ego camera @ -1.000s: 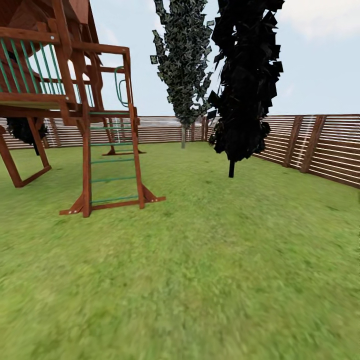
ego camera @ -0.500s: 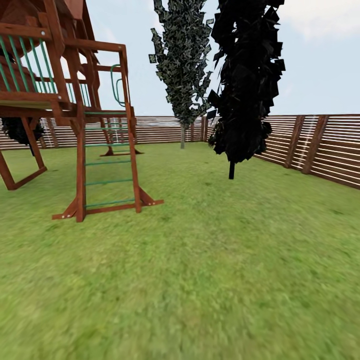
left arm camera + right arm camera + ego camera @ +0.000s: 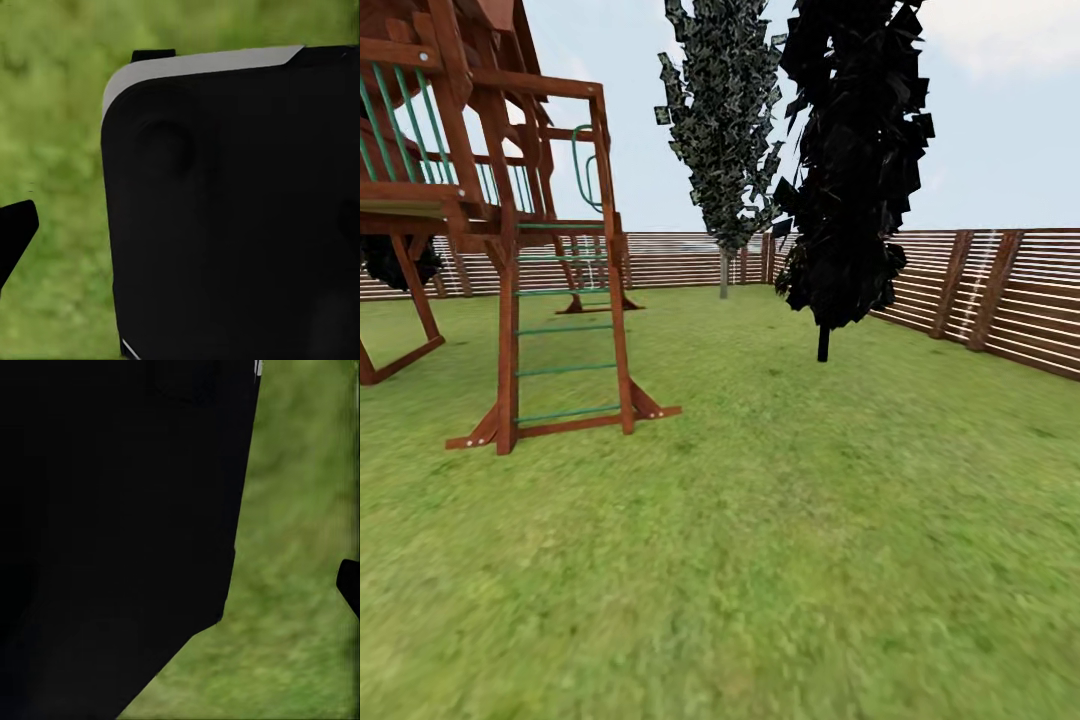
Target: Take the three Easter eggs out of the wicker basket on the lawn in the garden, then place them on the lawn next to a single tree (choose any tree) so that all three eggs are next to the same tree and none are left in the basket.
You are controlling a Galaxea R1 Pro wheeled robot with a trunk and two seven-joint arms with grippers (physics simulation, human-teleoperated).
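The lawn (image 3: 780,540) stretches ahead of me in the head view. At its far end, by the fence, stands the tree (image 3: 723,278), with a slim pale trunk and a mottled green-white crown. The Easter eggs and the wicker basket are out of view. In the left wrist view one dark fingertip (image 3: 15,234) of my left gripper shows over grass, beside a black part of the robot's body (image 3: 232,210). The right wrist view likewise has one dark fingertip (image 3: 349,586) over grass, next to a black body part (image 3: 112,525).
A wooden play frame with a green-runged ladder (image 3: 560,340) stands at the left. A near-black conifer (image 3: 848,180) on a thin black trunk stands right of centre. A brown slat fence (image 3: 1010,300) runs along the back and right. Open grass lies between ladder and conifer.
The whole head view has shifted: the play frame sits further left and slightly larger, so the camera has moved forward. Nothing in the garden itself has moved.
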